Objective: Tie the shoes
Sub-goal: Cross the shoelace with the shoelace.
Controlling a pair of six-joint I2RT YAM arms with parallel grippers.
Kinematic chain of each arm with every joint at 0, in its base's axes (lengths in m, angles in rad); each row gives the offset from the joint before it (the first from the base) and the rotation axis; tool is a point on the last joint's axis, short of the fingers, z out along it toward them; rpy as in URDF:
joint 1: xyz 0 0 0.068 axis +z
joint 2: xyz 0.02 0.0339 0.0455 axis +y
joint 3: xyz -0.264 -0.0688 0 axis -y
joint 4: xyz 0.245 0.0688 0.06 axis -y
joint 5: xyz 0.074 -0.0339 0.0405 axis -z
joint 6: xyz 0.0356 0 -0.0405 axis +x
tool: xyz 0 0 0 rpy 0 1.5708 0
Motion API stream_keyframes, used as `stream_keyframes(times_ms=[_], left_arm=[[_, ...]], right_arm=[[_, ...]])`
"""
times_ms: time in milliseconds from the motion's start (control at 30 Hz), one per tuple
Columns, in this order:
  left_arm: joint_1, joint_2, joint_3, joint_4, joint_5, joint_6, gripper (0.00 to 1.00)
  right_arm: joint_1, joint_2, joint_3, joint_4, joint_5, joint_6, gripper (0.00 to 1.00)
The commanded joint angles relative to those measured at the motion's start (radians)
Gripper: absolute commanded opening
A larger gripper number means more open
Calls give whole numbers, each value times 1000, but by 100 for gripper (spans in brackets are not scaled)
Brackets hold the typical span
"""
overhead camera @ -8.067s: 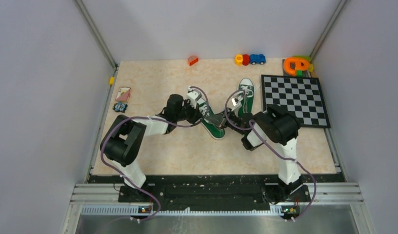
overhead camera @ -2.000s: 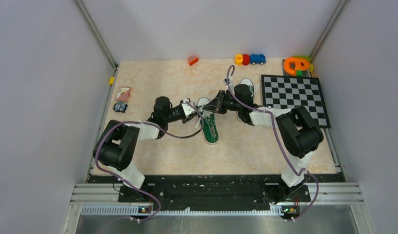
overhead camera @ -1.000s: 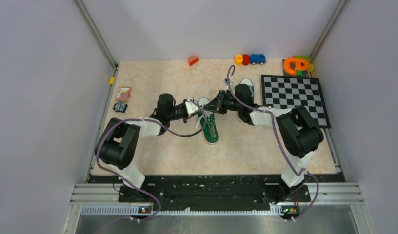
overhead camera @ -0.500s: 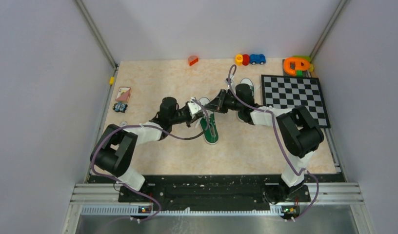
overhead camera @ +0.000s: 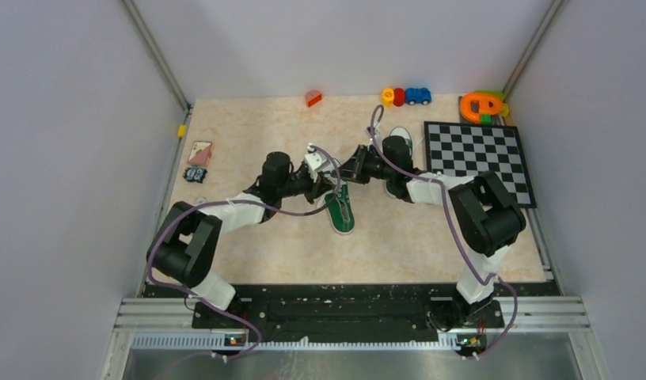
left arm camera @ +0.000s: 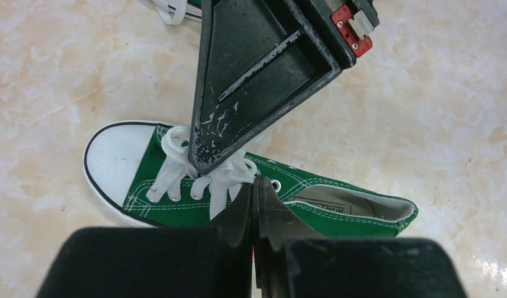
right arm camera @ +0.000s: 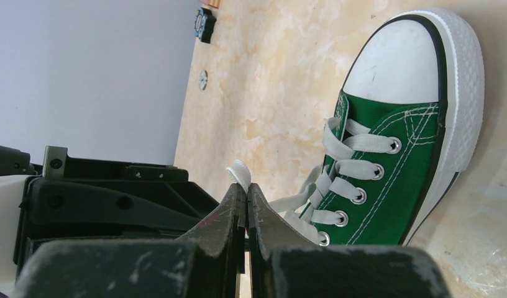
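A green shoe [overhead camera: 341, 212] with a white toe cap lies at mid-table, its white laces under both grippers. The second shoe [overhead camera: 399, 134] is mostly hidden beneath the right arm. My left gripper [overhead camera: 330, 176] is shut with its tips [left arm camera: 256, 181] in the lace bunch [left arm camera: 229, 177] of the shoe [left arm camera: 176, 202], a strand running into them. My right gripper [overhead camera: 343, 173] meets it from the right, shut on a lace loop [right arm camera: 240, 172] that sticks up from its tips [right arm camera: 246, 186] beside the shoe [right arm camera: 394, 174]. In the left wrist view, the right gripper's fingers [left arm camera: 257, 74] point down at the laces.
A chessboard [overhead camera: 478, 162] lies right of the shoes. Along the back edge stand a red block [overhead camera: 313, 98], toy cars [overhead camera: 407, 96] and an orange toy [overhead camera: 482, 105]. Cards [overhead camera: 199, 150] and a small dark item [overhead camera: 195, 174] sit at the left.
My left gripper has moved right and a little farther back, up against the right gripper over the laces. The right gripper has barely shifted.
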Motion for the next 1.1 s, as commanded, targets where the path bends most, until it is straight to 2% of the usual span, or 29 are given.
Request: stream_keyframes(times_ms=[0,467,667,1067], left_arm=[[-6,37,61,21,41,-77,0],[-21,135,99,125,11,-166,0],[-21,143,79,195,-60,-231,0],[-20,116,51,196,-195,-246,0]], right_arm=[[-10,-22,59,38,-1,5,0],[-10,-25,59,42,-4,18,0],[-7,-31,40,48,9,29,0],[4,-28,30,51,28,23,0]])
